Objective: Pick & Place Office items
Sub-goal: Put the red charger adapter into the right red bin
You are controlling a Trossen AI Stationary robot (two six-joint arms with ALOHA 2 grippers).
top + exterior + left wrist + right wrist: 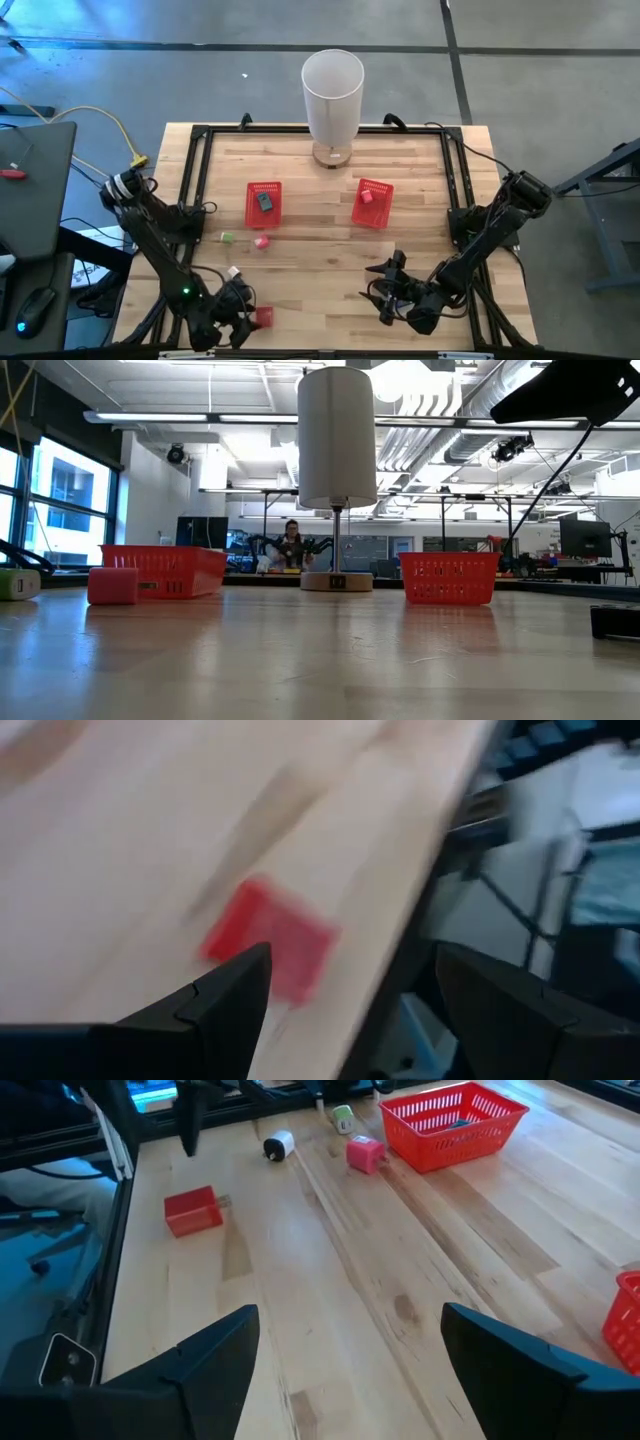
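1. The red block (263, 317) is a small, flat-sided piece lying on the wooden table near its front edge, just beside the left gripper (232, 318), on the side toward the table's middle. In the left wrist view it sits just ahead of the two dark fingers, closer to one fingertip (245, 982), and nothing is between them.
2. The left gripper has its fingers spread apart and holds nothing. Its arm is folded low from the table's left rear frame down to the front left corner.
3. A white item with a dark end (278, 1146) lies a little behind the left gripper. Farther out from it toward the table's middle are a pink cube (262, 241) and a small green piece (227, 237), near each other on bare wood.
4. Beyond those stands a red mesh basket (250, 205) with thin slotted walls, holding a dark item (264, 201). A second red basket (382, 212) stands to its right with a red cube (367, 197) inside.
5. The right gripper (392, 292) hovers near the front right of the table, fingers parted and empty, pointing toward the left gripper across open wood. Its arm stretches in a long diagonal from the right rear frame.
6. A tall white cylinder (332, 92), smooth and open at the top, stands on a round wooden base at the table's rear centre.
7. The table (320, 280) is pale planked wood with a black metal frame.
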